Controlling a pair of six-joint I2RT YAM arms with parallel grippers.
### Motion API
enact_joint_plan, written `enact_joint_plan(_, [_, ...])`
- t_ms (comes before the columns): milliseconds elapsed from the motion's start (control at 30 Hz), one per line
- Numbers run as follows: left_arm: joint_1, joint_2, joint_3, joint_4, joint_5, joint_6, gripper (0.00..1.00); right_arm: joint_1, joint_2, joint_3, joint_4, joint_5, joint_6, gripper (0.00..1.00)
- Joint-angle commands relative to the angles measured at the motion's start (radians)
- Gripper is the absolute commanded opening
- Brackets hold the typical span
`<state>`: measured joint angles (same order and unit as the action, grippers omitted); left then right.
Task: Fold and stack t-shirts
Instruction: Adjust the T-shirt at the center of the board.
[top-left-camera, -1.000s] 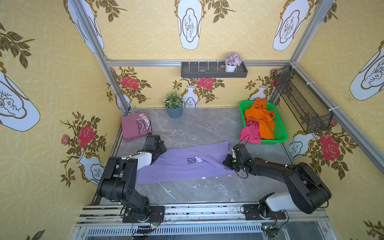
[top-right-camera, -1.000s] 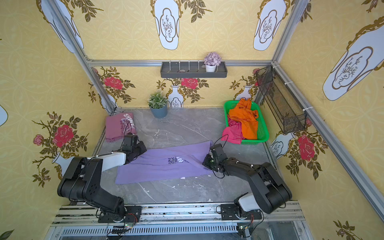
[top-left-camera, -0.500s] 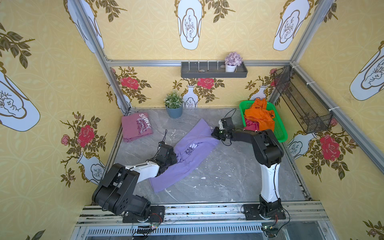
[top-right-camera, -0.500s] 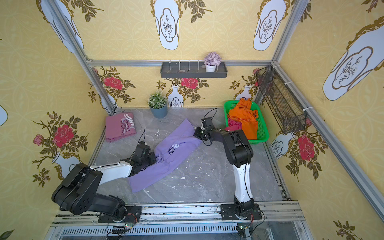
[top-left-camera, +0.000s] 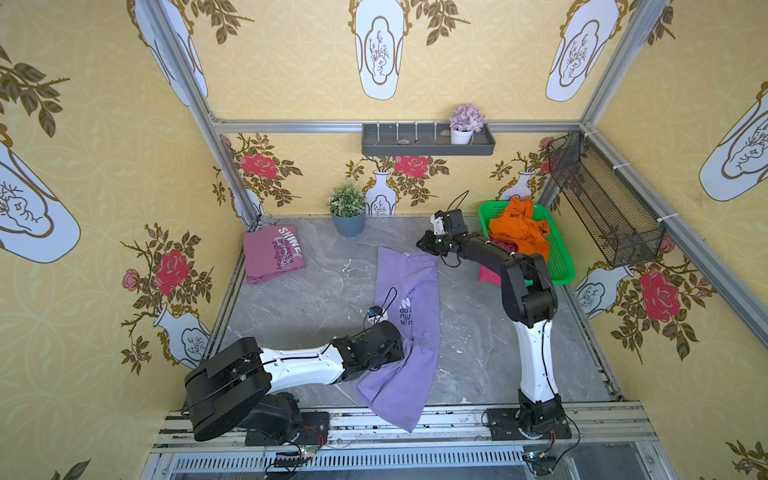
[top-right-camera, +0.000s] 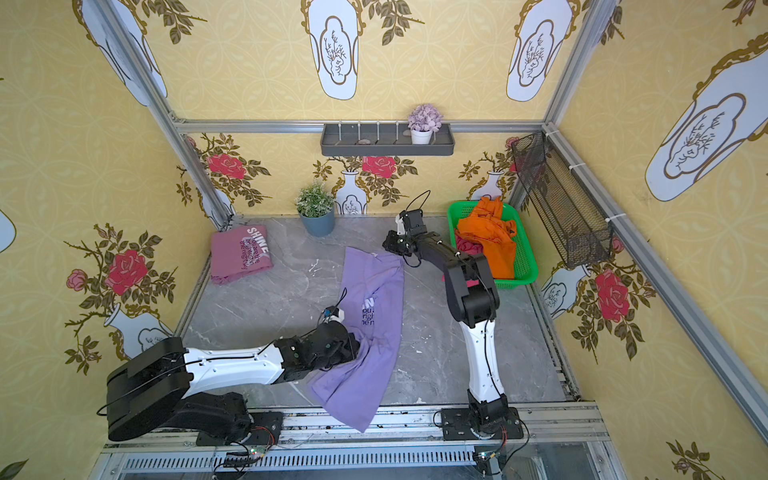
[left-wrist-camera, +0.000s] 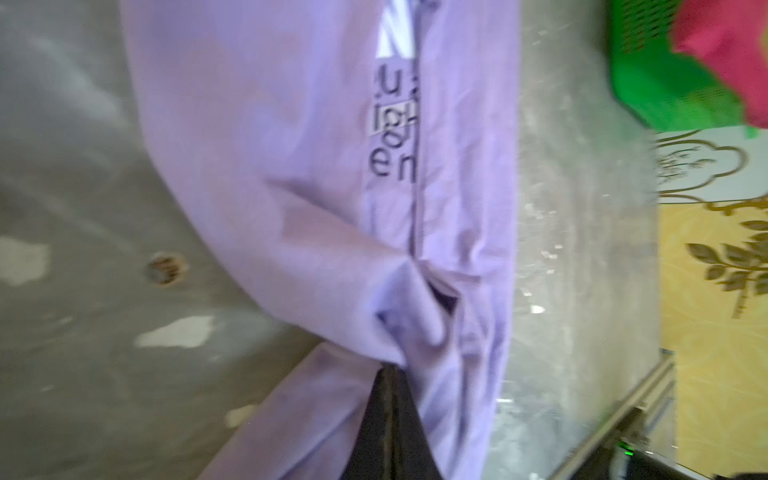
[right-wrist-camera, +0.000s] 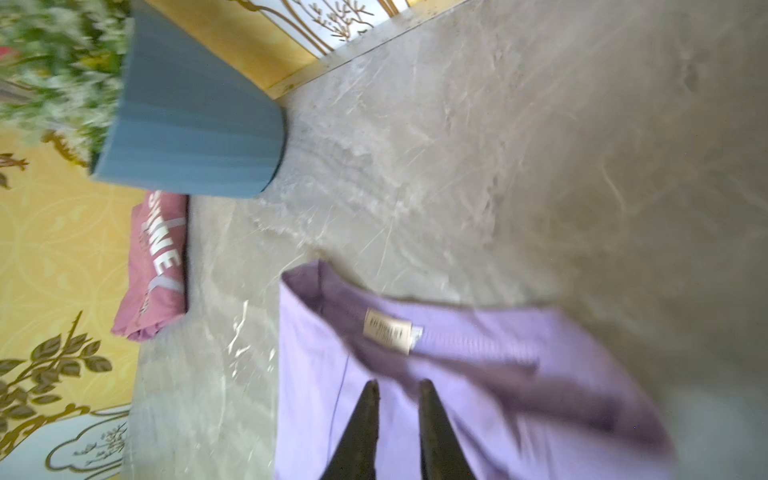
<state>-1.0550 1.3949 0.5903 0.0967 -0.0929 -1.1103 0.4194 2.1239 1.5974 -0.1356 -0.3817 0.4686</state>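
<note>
Lavender shirt (top-left-camera: 409, 316): long strip on table (top-left-camera: 307, 299), running far to near; near end drapes over the front rail (top-left-camera: 457, 419).
Left gripper (left-wrist-camera: 392, 368): clamped tight on a bunched fold of it, below the print.
Right gripper (right-wrist-camera: 398, 388): jaws slightly parted above the collar end, gripping nothing.
Mauve shirt (top-left-camera: 272, 253): folded, far left corner.
Basket (top-left-camera: 561, 270): far right, holds orange shirt (top-left-camera: 519, 232); magenta shirt (top-left-camera: 488, 275) at its rim.

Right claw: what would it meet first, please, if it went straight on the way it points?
Probably the collar end of the lavender cotton t-shirt, just ahead of the right claw; depth is unclear.
</note>
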Motion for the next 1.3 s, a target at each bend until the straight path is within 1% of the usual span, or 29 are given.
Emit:
enact_joint_plan(0, [0.010, -0.039, 0.114, -0.124, -0.066, 0.046, 0.52, 0.040, -0.309, -0.191, -0.005, -0.001, -0.059, 0.22])
enact_joint_plan(33, [0.030, -0.053, 0.159, -0.172, -0.121, 0.093, 0.68, 0.056, -0.395, -0.297, 0.004, 0.012, -0.037, 0.22])
enact_joint_plan(67, [0.060, -0.063, 0.183, -0.187, -0.142, 0.138, 0.78, 0.066, -0.455, -0.376, 0.015, 0.017, -0.012, 0.19])
enact_joint_plan(100, [0.106, -0.066, 0.199, -0.166, -0.147, 0.193, 0.90, 0.077, -0.520, -0.469, 0.032, 0.005, 0.020, 0.14])
enact_joint_plan(133, [0.160, -0.058, 0.203, -0.135, -0.139, 0.230, 0.99, 0.093, -0.574, -0.551, 0.045, 0.003, 0.053, 0.06])
enact_joint_plan(167, [0.224, -0.034, 0.208, -0.089, -0.092, 0.266, 1.00, 0.110, -0.615, -0.616, 0.054, 0.014, 0.082, 0.01])
enact_joint_plan(200, [0.266, 0.001, 0.214, -0.033, -0.057, 0.309, 0.98, 0.129, -0.646, -0.673, 0.068, 0.013, 0.107, 0.00])
enact_joint_plan(233, [0.297, 0.049, 0.236, 0.000, -0.062, 0.355, 0.77, 0.155, -0.670, -0.728, 0.084, 0.008, 0.134, 0.00])
enact_joint_plan(267, [0.321, 0.109, 0.274, 0.005, -0.070, 0.387, 0.38, 0.183, -0.692, -0.775, 0.095, 0.022, 0.163, 0.00])
enact_joint_plan(300, [0.336, 0.161, 0.305, 0.030, -0.056, 0.420, 0.11, 0.207, -0.705, -0.804, 0.102, 0.027, 0.182, 0.00])
enact_joint_plan(333, [0.349, 0.225, 0.336, 0.049, -0.053, 0.438, 0.00, 0.235, -0.717, -0.834, 0.105, 0.033, 0.201, 0.00])
enact_joint_plan(367, [0.362, 0.284, 0.365, 0.073, -0.027, 0.438, 0.00, 0.263, -0.728, -0.853, 0.103, 0.049, 0.221, 0.00])
enact_joint_plan(400, [0.374, 0.331, 0.377, 0.115, 0.025, 0.438, 0.00, 0.286, -0.737, -0.871, 0.109, 0.061, 0.236, 0.00])
enact_joint_plan(500, [0.379, 0.461, 0.421, 0.173, 0.083, 0.438, 0.00, 0.345, -0.747, -0.915, 0.126, 0.076, 0.285, 0.00])
enact_joint_plan(567, [0.382, 0.520, 0.435, 0.179, 0.072, 0.433, 0.00, 0.370, -0.736, -0.936, 0.135, 0.093, 0.305, 0.00])
enact_joint_plan(667, [0.397, 0.595, 0.434, 0.205, 0.076, 0.428, 0.00, 0.380, -0.719, -0.981, 0.167, 0.090, 0.332, 0.00])
enact_joint_plan(767, [0.425, 0.671, 0.448, 0.245, 0.106, 0.417, 0.00, 0.382, -0.712, -0.994, 0.176, 0.086, 0.340, 0.01])
enact_joint_plan(800, [0.434, 0.698, 0.470, 0.248, 0.107, 0.418, 0.00, 0.383, -0.711, -0.991, 0.168, 0.086, 0.340, 0.08])
enact_joint_plan(833, [0.446, 0.726, 0.505, 0.235, 0.109, 0.420, 0.00, 0.384, -0.711, -0.986, 0.159, 0.087, 0.340, 0.18])
enact_joint_plan(867, [0.458, 0.746, 0.533, 0.232, 0.119, 0.423, 0.00, 0.385, -0.714, -0.984, 0.154, 0.087, 0.340, 0.26])
enact_joint_plan(900, [0.472, 0.769, 0.576, 0.225, 0.124, 0.422, 0.00, 0.388, -0.716, -0.982, 0.146, 0.090, 0.340, 0.30])
enact_joint_plan(1000, [0.529, 0.834, 0.704, 0.204, 0.158, 0.424, 0.00, 0.393, -0.713, -0.978, 0.137, 0.093, 0.341, 0.31])
enact_joint_plan(1067, [0.550, 0.872, 0.790, 0.192, 0.195, 0.427, 0.00, 0.399, -0.696, -0.977, 0.151, 0.090, 0.348, 0.29])
enact_joint_plan(1100, [0.557, 0.889, 0.829, 0.180, 0.206, 0.430, 0.01, 0.406, -0.680, -0.973, 0.159, 0.088, 0.351, 0.26])
enact_joint_plan(1133, [0.563, 0.895, 0.856, 0.176, 0.222, 0.428, 0.19, 0.414, -0.663, -0.967, 0.168, 0.086, 0.359, 0.23])
enact_joint_plan(1167, [0.567, 0.889, 0.860, 0.184, 0.233, 0.423, 0.41, 0.421, -0.653, -0.965, 0.180, 0.080, 0.368, 0.21])
enact_joint_plan(1233, [0.572, 0.837, 0.827, 0.191, 0.226, 0.418, 0.85, 0.454, -0.634, -0.959, 0.215, 0.081, 0.390, 0.20])
enact_joint_plan(1267, [0.573, 0.799, 0.798, 0.192, 0.212, 0.423, 0.99, 0.470, -0.627, -0.956, 0.226, 0.089, 0.400, 0.21])
